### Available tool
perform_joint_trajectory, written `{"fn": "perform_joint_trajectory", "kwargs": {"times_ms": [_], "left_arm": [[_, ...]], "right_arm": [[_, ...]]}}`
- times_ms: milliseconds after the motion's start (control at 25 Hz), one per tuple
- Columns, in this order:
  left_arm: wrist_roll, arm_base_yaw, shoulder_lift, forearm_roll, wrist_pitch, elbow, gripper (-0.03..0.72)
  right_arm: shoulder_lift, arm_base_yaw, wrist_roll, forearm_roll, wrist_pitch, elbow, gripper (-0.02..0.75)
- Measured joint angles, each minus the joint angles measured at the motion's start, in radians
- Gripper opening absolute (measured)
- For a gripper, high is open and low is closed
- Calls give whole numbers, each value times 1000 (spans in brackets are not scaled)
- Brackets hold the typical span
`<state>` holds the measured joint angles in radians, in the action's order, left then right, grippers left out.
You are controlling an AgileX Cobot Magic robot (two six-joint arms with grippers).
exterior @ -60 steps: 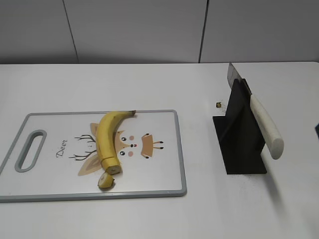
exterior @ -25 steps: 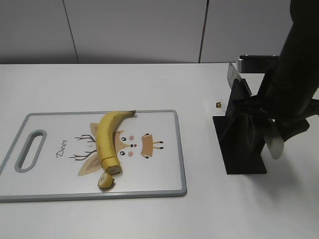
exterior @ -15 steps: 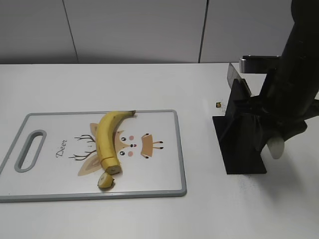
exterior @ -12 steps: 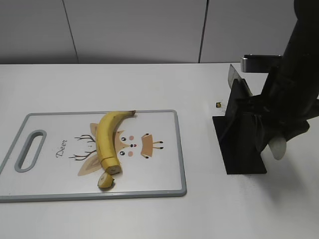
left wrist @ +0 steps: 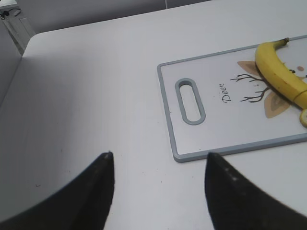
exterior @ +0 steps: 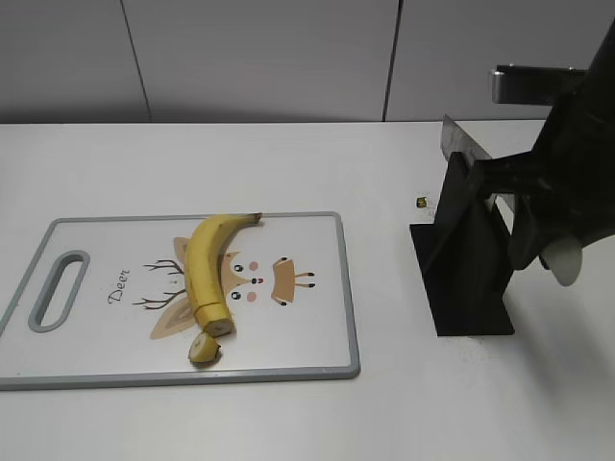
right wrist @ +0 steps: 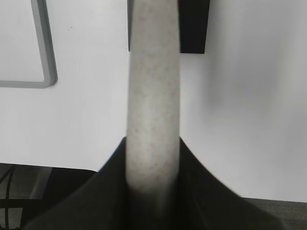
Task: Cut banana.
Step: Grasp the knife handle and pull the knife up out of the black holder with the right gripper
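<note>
The yellow banana (exterior: pixel 205 267) lies on the white cutting board (exterior: pixel 307 336), dark stem tip at the back, cut pale end toward the front. A small sliced-off piece (exterior: pixel 203 350) lies just in front of it. The banana also shows in the left wrist view (left wrist: pixel 279 74). My right gripper (exterior: pixel 538 226) is shut on the knife's pale handle (right wrist: pixel 153 96), which rises between its fingers; the blade (exterior: pixel 459 144) still sits in the black stand (exterior: pixel 466 264). My left gripper (left wrist: pixel 158 165) is open and empty above bare table, left of the board.
The board (left wrist: pixel 211 143) has a grey rim and a slot handle (left wrist: pixel 190 101) at its left end. A small dark speck (exterior: pixel 421 203) lies on the table left of the stand. The grey wall runs behind the table.
My right arm came in from the right, closed on the knife handle and has lifted it up and to the right. Banana and board have not moved.
</note>
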<state>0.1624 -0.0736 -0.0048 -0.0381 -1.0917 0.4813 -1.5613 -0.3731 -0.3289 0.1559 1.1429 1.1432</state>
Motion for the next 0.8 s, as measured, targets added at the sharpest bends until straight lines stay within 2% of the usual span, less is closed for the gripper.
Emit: {"fn": "perform_joint_trajectory", "kwargs": {"times_ms": [520,800], "left_arm": [[0,0,0,0,0,0,583],[0,0,0,-7,1,0,553]], "right_arm": [[110,0,-7,-50,74,170,160],[113,0,131,-59,78,196,160]]}}
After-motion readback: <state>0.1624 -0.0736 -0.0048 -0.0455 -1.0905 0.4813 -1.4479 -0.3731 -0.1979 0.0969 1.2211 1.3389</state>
